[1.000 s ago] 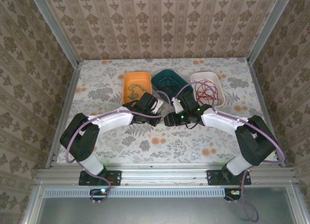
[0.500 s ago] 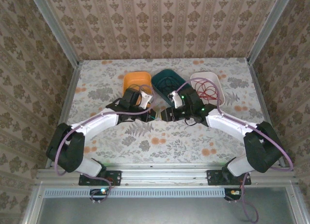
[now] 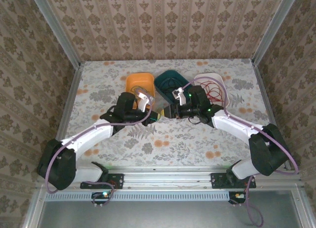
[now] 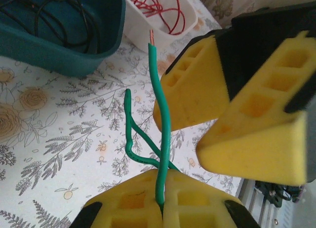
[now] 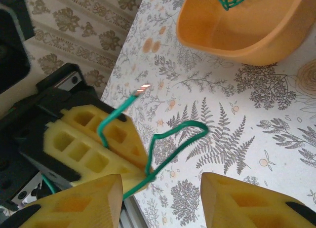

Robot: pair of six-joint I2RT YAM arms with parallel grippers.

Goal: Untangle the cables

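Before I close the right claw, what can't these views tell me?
- Left wrist: green cable lower end hidden inside the shut left claw; black cables cut by the top edge.
- Right wrist: its tail disappears behind the right claw.
- Top external: cable too small to trace.

**Clearance on the bench point(image 3: 163, 146).** The left hand point(image 3: 154, 115) and right hand point(image 3: 171, 111) meet near the centre, tips close together. The slot between them is crossed by the green cable point(image 4: 161, 139), which is clamped in the left hand's closed fingers, while the right hand's fingers stand apart. Just behind, three bins in a row — orange bin point(image 3: 131, 85), teal bin point(image 3: 160, 82), white bin point(image 3: 224, 92) — block the way back. Open bench lies in front of both arms and behind the bins, up to the papered walls point(image 3: 163, 25).
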